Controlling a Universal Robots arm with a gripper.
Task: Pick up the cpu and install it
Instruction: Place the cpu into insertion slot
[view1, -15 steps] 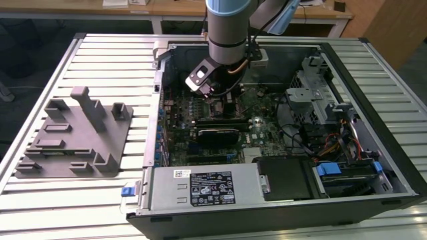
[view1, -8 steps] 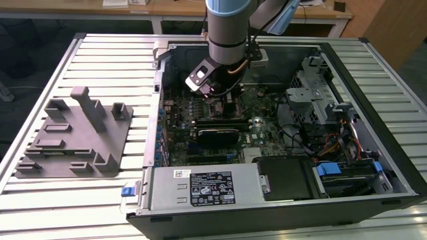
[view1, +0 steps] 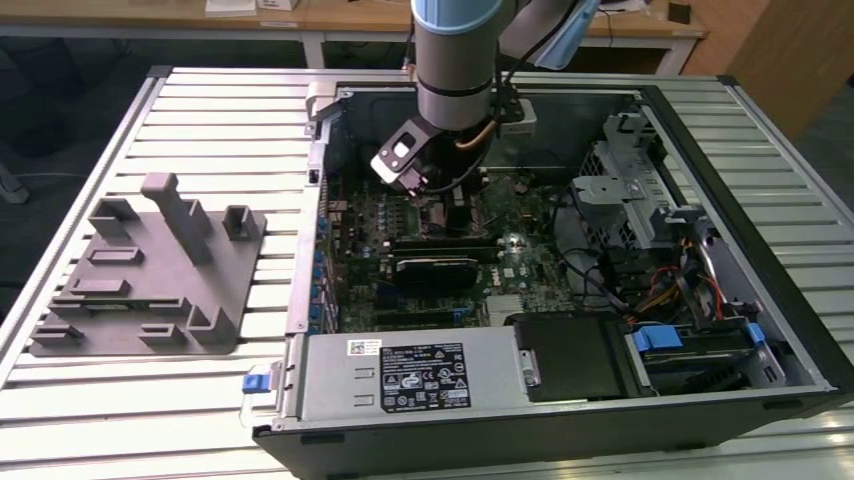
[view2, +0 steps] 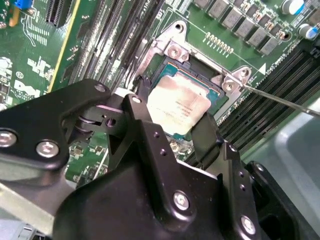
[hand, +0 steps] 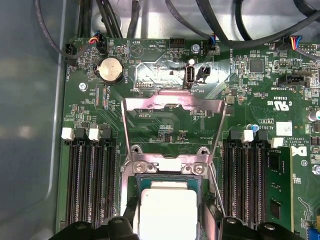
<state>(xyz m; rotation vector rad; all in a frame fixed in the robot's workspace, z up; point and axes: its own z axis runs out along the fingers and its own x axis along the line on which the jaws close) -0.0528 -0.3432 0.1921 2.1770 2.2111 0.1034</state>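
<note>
**Claw part open around the cpu at the socket**

Near the bench's (view1: 200, 110) edge on the exterior view's left lies a grey plastic fixture (view1: 147, 275) with upright posts. Beside it, toward the exterior view's right, an open black-and-silver computer case (view1: 441, 445) lies on its side and takes up the rest of the white slatted bench. The pale blue and grey robot arm (view1: 461, 50) reaches down into the case near its far wall, with the black claw (view1: 424, 190) low over the green motherboard (view1: 534, 265).

In both wrist views the claw is part open around the small square cpu with its silvery metal top (view2: 180, 100) (hand: 167, 212). One black finger (view2: 145, 130) stands just clear of each of two opposite edges. The cpu lies flat between them in the socket, level with the board. The socket's silver metal load frame (hand: 172, 102) is swung open away from the cpu. Rows of long black memory slots (hand: 92, 185) run on either side of the socket.
</note>
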